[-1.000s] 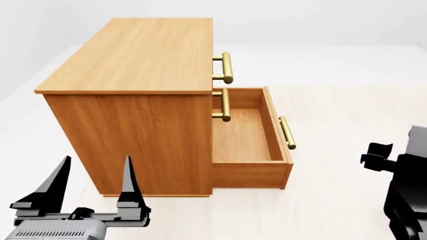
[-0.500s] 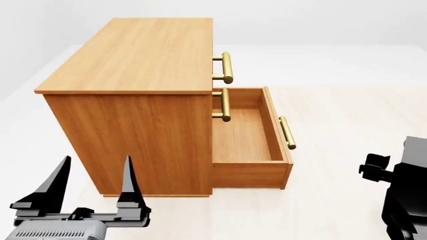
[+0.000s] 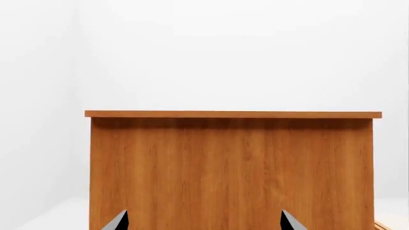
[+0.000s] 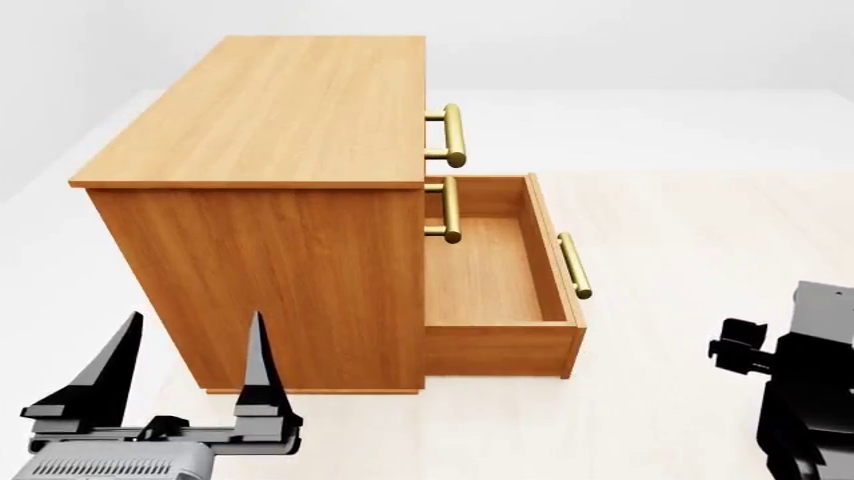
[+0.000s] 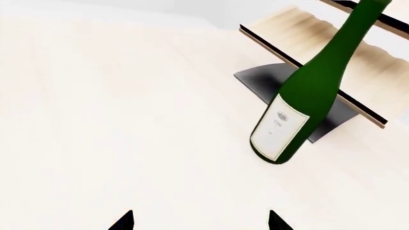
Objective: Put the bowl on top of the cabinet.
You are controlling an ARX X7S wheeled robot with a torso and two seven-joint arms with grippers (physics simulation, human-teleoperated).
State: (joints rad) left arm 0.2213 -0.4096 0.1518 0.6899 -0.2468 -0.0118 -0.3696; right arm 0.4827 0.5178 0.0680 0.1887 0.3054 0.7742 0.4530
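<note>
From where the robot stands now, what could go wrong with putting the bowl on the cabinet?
1. The bowl shows in no view, so it must first be found.
2. The bottom drawer stands pulled out from the cabinet; an arm or the base could strike it.
3. A green wine bottle stands in front of the right gripper, beside a pale-wood rack; a reach that way might knock it over.

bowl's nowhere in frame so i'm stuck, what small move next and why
Probably pan the open right gripper past the dark green glass wine bottle and pale-wood rack to find the bowl; no view shows it, and the orange-brown wooden cabinet top sits bare.
</note>
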